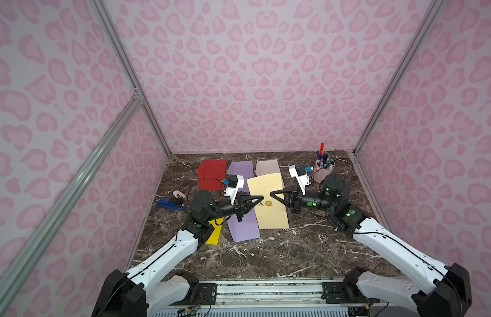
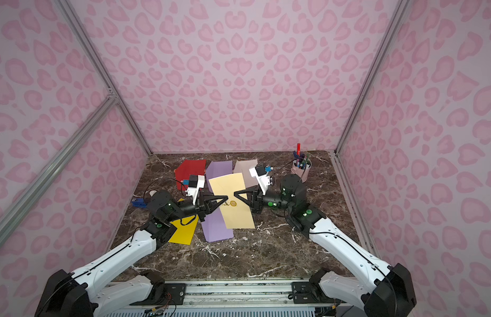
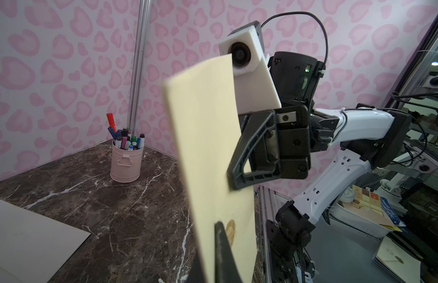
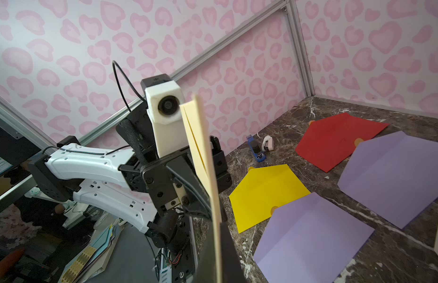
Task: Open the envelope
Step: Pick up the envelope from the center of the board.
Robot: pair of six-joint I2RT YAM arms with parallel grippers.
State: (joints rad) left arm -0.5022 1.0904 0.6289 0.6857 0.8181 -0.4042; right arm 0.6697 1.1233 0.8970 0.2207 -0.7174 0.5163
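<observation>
Fingers (image 3: 255,178) on left gripper (image 1: 262,197) and right gripper (image 1: 271,194) clamp your cream envelope (image 1: 271,216): light, floppy paper, so pinch close beside its seal (image 1: 268,203).

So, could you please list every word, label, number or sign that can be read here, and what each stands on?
No text here can be read.
The round gold seal on the pale yellow paper envelope: design too small to read.
The white label with a square code on a dark panel outside the cell: too blurred.
The blue booklet among papers beside the rig: white lettering, too blurred.
</observation>
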